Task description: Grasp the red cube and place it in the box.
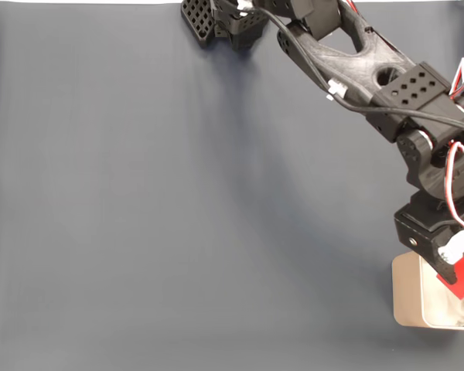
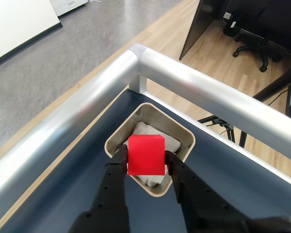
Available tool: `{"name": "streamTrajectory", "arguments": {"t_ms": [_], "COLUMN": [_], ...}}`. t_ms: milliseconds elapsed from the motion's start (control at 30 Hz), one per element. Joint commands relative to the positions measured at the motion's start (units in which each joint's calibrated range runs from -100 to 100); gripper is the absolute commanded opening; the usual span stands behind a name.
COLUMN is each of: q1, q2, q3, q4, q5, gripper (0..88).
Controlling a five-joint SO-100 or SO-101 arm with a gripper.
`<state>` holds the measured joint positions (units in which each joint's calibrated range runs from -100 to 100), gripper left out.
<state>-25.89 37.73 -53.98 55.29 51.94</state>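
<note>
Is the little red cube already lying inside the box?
No, the end effector holds the small matte red cube above the beige-grey rounded box.

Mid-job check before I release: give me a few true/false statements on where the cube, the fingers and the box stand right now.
1. The red cube is clamped between the two fingers. True.
2. The cube rests on the dark table cover beside the box. False: it is held up over the box, as the wrist view shows.
3. The box has white lining material inside. True.
4. The box sits in the middle of the table in the fixed view. False: it is at the lower right corner, near the metal rail.
5. The gripper is open and empty. False: it is shut on the cube.
</note>
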Motion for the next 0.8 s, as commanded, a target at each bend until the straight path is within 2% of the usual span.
{"name": "streamTrajectory", "arguments": {"t_ms": [0, 767], "q1": [-0.53, 0.82], "q2": [-0.73, 1.43], "q3": [-2.96, -4.69], "q4": [-1.85, -3.49], "q5": [-0.44, -0.15], "gripper": [4.7, 4.9]}}
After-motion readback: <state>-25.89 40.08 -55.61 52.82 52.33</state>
